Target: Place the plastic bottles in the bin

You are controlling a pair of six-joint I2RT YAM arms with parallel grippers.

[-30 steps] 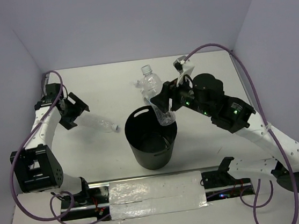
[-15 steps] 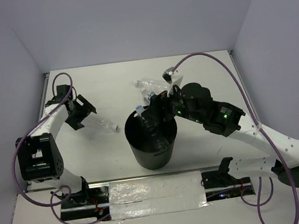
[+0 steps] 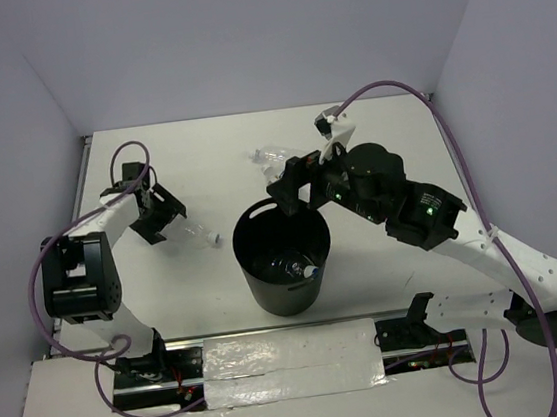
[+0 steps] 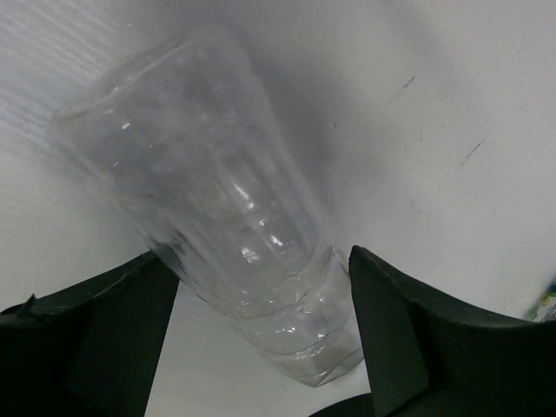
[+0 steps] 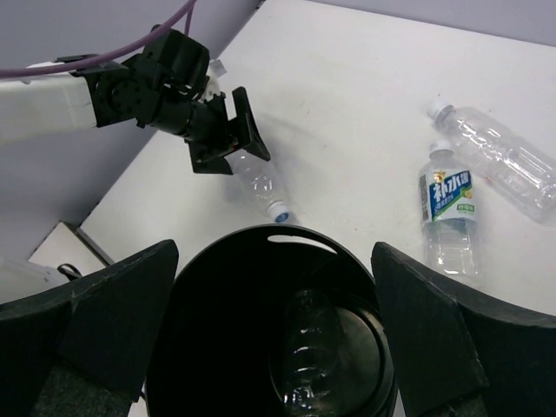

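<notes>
The black bin [image 3: 289, 298] stands mid-table. One clear plastic bottle [image 3: 300, 266] lies inside it, seen on the bin floor [image 5: 304, 356] from the right wrist. My right gripper [image 3: 291, 182] hangs open and empty over the bin's far rim [image 5: 274, 287]. A second clear bottle [image 3: 199, 236] lies on the table left of the bin. My left gripper [image 3: 164, 219] is lowered over its base end [image 4: 261, 261]. Its fingers [image 4: 113, 339] stand close on either side, with table showing beside the left one. Two more bottles lie behind the bin: a blue-labelled one [image 5: 449, 213] and a plain one [image 5: 499, 161].
White tabletop [image 3: 192, 158] inside pale walls on the left, back and right. Purple cables loop over both arms. The arm bases and a taped rail [image 3: 291, 363] run along the near edge.
My right gripper opened above the bin and its bottle dropped inside. The left gripper came down over the lying bottle and its jaws have narrowed around it.
</notes>
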